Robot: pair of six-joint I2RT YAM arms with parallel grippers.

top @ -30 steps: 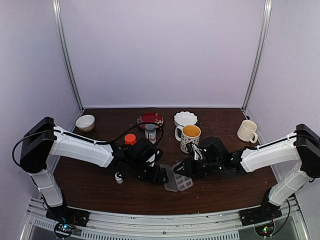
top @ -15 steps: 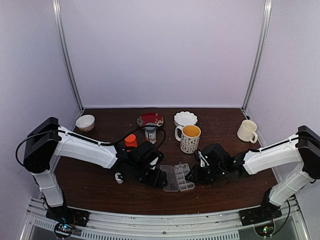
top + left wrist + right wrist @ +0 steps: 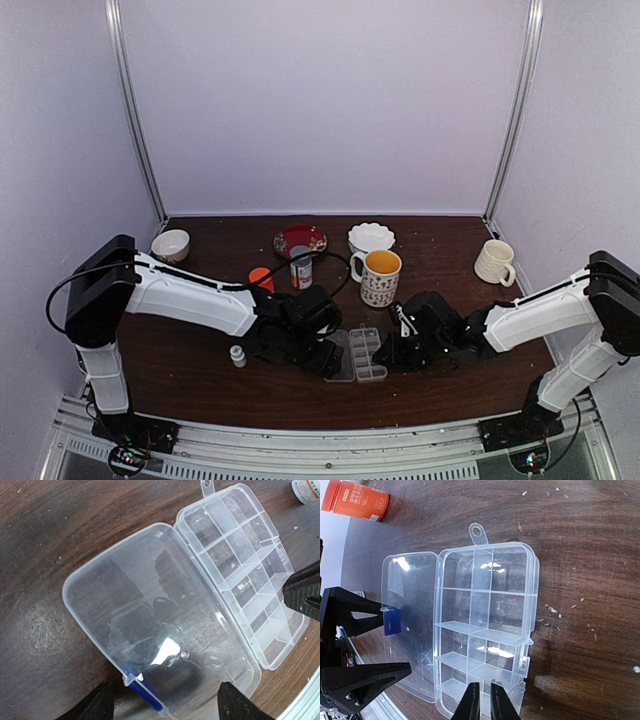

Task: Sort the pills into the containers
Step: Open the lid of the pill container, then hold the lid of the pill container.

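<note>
Left wrist: left fingers spread astride lid edge; right fingers nearly together at pill box end, grip unclear.

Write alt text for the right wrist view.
An open clear pill box lies on a wooden table, lid flat. The right gripper sits at its near edge; the open left gripper flanks the lid's blue clasp. Orange bottle beyond.

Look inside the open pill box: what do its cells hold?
The cells in view look empty: only the brown table shows through the clear plastic. The end cells are partly covered by the right gripper, so their contents cannot be checked.
</note>
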